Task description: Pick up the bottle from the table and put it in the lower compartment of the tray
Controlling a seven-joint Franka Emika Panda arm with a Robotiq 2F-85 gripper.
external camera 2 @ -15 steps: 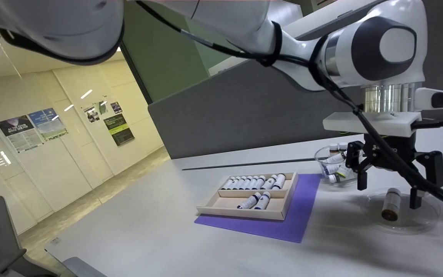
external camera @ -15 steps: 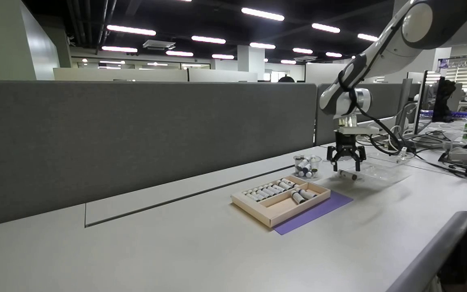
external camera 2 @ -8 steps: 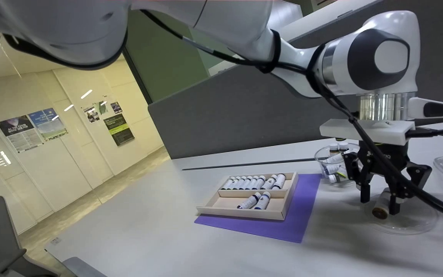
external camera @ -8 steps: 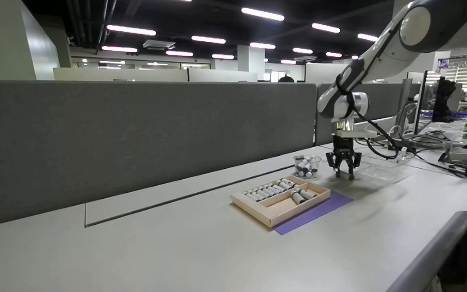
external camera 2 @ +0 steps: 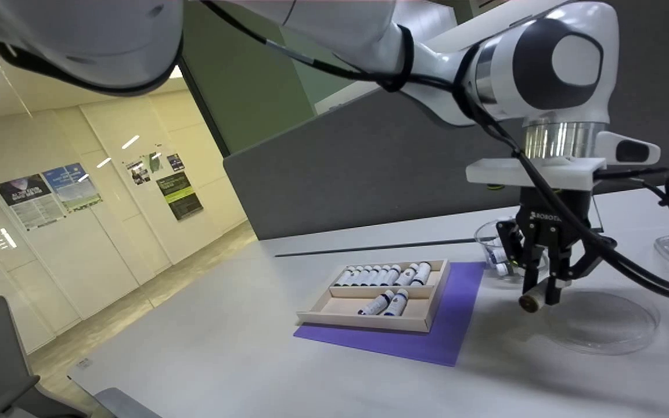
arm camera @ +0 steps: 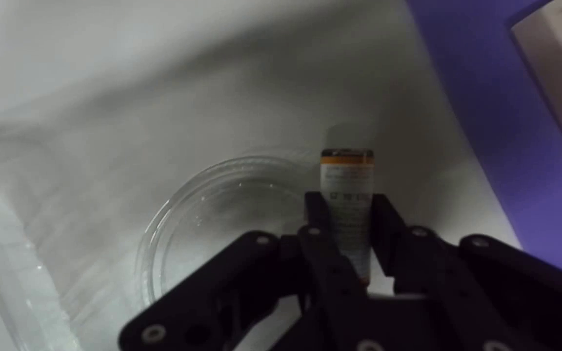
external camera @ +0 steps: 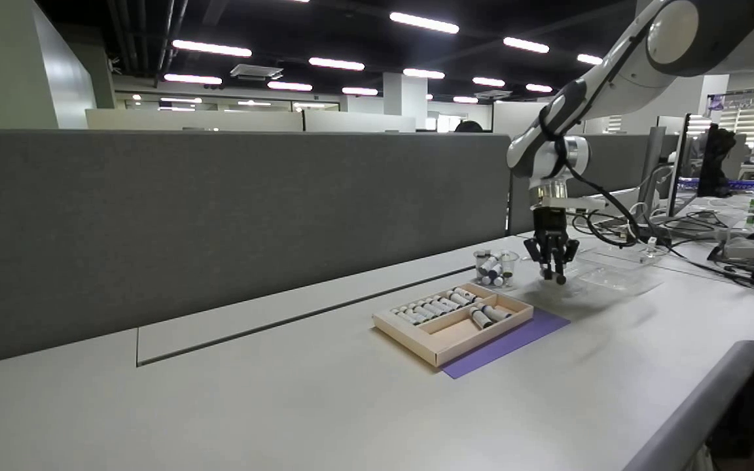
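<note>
Table (external camera: 285, 405) off-white, with a grey partition (external camera: 233, 242) along its rear edge. Robot arm (external camera 2: 572, 61) extends over the table. Purple mat (external camera 2: 456, 313) lies partly beneath the beige tray (external camera 2: 363, 322). Tray carries a row of vials (external camera 2: 382, 276) on the partition side and two vials (external camera 2: 395, 303) in its lower compartment (external camera 2: 343, 305). Claw (external camera 2: 542, 287) points down, apart from the tray. Clear round dish (external camera 2: 601, 325) on the table. Clear container (external camera: 513, 263) of further vials (external camera: 495, 269) near the tray. Bottle (arm camera: 348, 185), white-labelled with an orange band, pinched by its sides in the claw, over the table near the dish.
</note>
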